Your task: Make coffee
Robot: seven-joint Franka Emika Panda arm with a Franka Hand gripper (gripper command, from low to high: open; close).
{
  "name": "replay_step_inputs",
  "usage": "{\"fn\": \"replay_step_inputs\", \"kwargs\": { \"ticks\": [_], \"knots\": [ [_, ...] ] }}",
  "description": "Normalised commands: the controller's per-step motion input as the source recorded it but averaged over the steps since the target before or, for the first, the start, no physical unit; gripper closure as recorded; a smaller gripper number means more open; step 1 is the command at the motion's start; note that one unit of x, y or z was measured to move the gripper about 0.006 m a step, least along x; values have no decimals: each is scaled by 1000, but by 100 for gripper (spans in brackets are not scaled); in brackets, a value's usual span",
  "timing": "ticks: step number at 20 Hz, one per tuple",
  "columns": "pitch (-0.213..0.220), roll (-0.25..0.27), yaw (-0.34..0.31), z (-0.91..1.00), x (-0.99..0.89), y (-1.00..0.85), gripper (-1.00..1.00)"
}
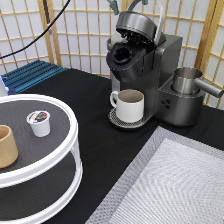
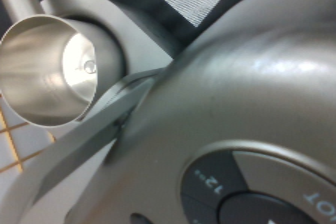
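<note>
Coffee (image 1: 39, 122) on white stand (image 1: 70, 150); end effector above coffee machine.

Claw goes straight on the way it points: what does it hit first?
Probably the coffee machine's raised lid; the claw, at the exterior view's top edge, hangs above it, and the lid fills the wrist view.

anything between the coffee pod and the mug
Nothing stands between them in the exterior view: only the white tray rim and black table separate the coffee pod from the mug.
</note>
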Motion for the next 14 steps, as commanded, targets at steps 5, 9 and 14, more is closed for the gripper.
{"fn": "replay_step_inputs", "kwargs": {
  "ticks": [5,9,14],
  "knots": [
    [70,75,-44,956,199,-617,-100],
    [2,152,0,439,86,-989,-100],
    [0,132,0,-172,18,-1000,-100]
  ]
}}
